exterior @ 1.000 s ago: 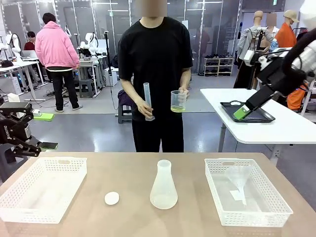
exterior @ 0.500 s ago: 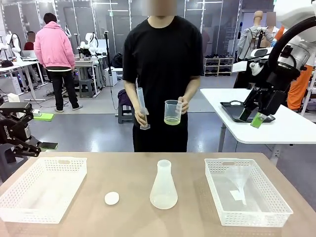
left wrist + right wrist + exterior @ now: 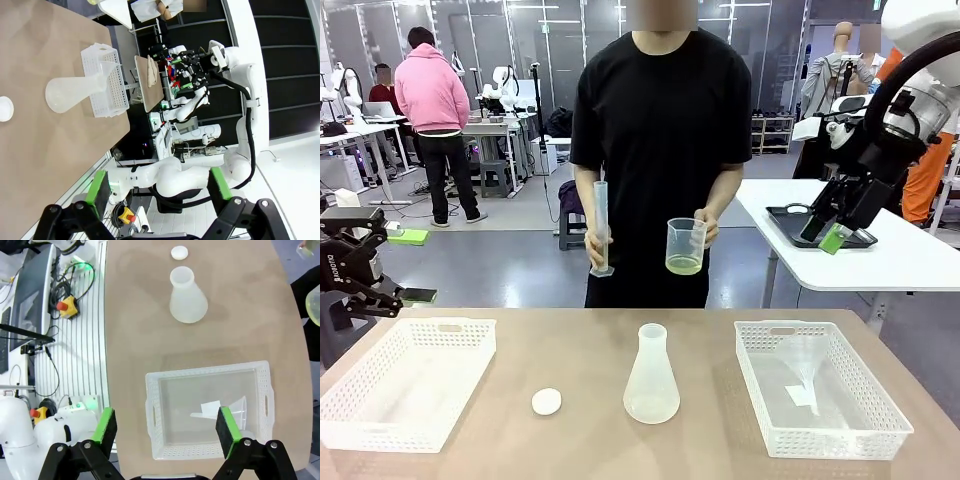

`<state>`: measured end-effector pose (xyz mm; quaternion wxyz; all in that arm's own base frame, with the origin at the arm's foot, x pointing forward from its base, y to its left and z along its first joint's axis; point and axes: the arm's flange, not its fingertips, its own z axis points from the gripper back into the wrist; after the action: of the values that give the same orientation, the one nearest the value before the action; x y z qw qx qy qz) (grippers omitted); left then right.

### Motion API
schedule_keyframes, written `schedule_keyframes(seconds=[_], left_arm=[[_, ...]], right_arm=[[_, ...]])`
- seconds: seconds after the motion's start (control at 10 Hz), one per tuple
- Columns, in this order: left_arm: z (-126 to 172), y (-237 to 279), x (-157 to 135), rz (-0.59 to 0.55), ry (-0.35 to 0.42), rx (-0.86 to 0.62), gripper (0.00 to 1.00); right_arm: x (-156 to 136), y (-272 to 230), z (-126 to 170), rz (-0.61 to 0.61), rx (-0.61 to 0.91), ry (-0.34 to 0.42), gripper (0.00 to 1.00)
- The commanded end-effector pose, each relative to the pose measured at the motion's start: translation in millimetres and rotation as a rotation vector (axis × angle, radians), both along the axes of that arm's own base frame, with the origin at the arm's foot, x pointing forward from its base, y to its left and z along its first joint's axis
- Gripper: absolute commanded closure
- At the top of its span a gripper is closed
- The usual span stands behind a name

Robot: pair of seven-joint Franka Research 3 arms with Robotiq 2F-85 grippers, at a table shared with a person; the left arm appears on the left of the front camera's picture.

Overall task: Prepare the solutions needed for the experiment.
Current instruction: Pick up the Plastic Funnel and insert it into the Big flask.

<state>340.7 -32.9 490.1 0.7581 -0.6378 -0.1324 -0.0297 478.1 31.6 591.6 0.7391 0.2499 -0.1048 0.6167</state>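
Both my left gripper, off the table's left edge, and my right gripper, raised beyond its far right corner, hang with fingers spread wide and nothing between them. The solutions, a shallow pale yellow layer, sit in a beaker in the person's hand past the far edge, well apart from either gripper, nearer my right.
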Motion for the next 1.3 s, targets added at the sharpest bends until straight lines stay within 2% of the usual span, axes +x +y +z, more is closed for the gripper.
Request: schedule_keyframes(seconds=[0.0, 0.2, 0.3, 0.4, 0.6, 0.8, 0.9, 1.0, 1.2], left_arm=[[3, -2, 1, -0.004, -0.003, -0.020, 0.00], [3, -2, 1, -0.004, -0.003, -0.020, 0.00], [3, -2, 1, -0.004, -0.003, -0.020, 0.00], [3, -2, 1, -0.004, -0.003, -0.020, 0.00], [3, -2, 1, -0.004, -0.003, -0.020, 0.00], [3, -2, 1, -0.004, -0.003, -0.020, 0.00], [3, -2, 1, -0.004, -0.003, -0.020, 0.00], [3, -2, 1, -0.004, -0.003, -0.020, 0.00], [3, -2, 1, -0.004, -0.003, -0.020, 0.00]], right_arm=[[22, -2, -16, -0.004, -0.098, -0.013, 0.00], [57, -7, -46, -0.009, -0.190, -0.066, 0.00], [67, -8, -64, 0.016, -0.211, -0.050, 0.00], [74, -10, -84, 0.026, -0.284, -0.031, 0.00], [79, -10, -113, 0.041, -0.337, -0.019, 0.00], [83, -9, -140, 0.012, -0.384, -0.070, 0.00], [84, -8, -148, -0.002, -0.364, -0.051, 0.00], [86, -10, -131, 0.035, -0.347, -0.027, 0.00], [86, -10, -131, 0.035, -0.347, -0.027, 0.00]])
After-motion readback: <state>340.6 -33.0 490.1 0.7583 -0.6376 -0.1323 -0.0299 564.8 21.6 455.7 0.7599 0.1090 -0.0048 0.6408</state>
